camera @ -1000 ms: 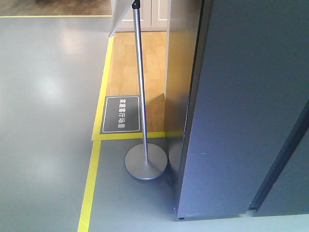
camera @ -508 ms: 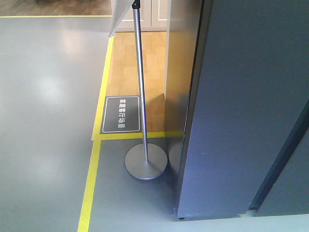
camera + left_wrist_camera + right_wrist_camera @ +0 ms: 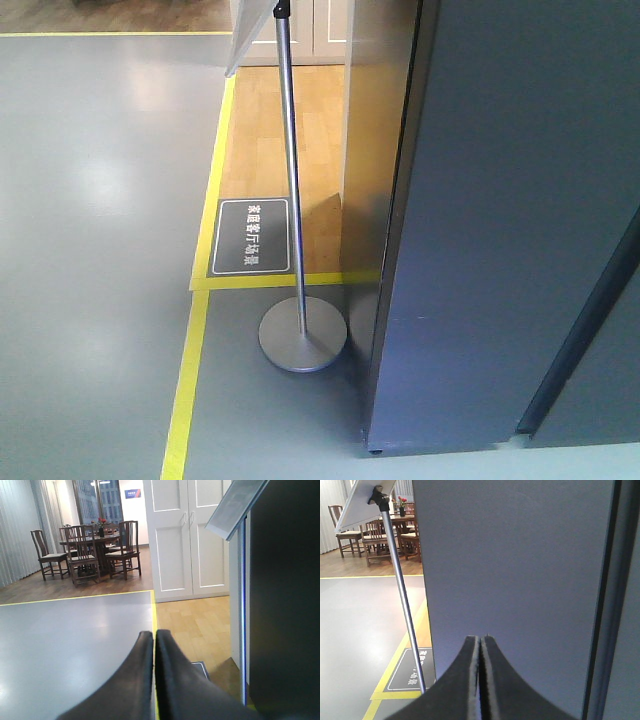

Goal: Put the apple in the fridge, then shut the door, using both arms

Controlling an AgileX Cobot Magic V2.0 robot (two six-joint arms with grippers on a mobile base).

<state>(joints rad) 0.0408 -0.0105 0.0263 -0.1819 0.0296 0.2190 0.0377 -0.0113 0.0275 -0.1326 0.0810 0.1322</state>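
Jaws, left wrist view: left gripper (image 3: 154, 645) pressed closed with nothing between the fingers, aimed past the dark fridge (image 3: 282, 600) edge at grey floor (image 3: 70, 640), white cupboard doors (image 3: 187, 535) and a far dining set (image 3: 92, 545).
Jaws, right wrist view: right gripper (image 3: 481, 647) likewise pressed closed and empty, facing the flat blue-grey outside of the fridge (image 3: 515, 575) from just in front; a sign stand pole (image 3: 402, 595) slants down on the left.
Front view: fridge (image 3: 510, 220) fills the right half, seen from outside only; the sign stand base (image 3: 303, 338) sits on the floor just beside its lower corner, with yellow floor tape (image 3: 190, 390) running past.
Apple: not visible in any view; neither gripper holds it, so its place cannot be told.
Door: a dark seam (image 3: 585, 320) runs diagonally at far right, but whether the door is open or shut cannot be judged.
Risk, stand: I judge a swinging door or arm could knock the pole, since the stand is so near the fridge corner.
Risk, arms: with both grippers empty and the right one facing bare panel, a forward push could bump the fridge wall rather than reach anything.
Risk, sequence: shutting the door before the apple is found would leave the task undone.
Change from earlier frame: none seen in the front view; stand, tape and fridge lie alike.
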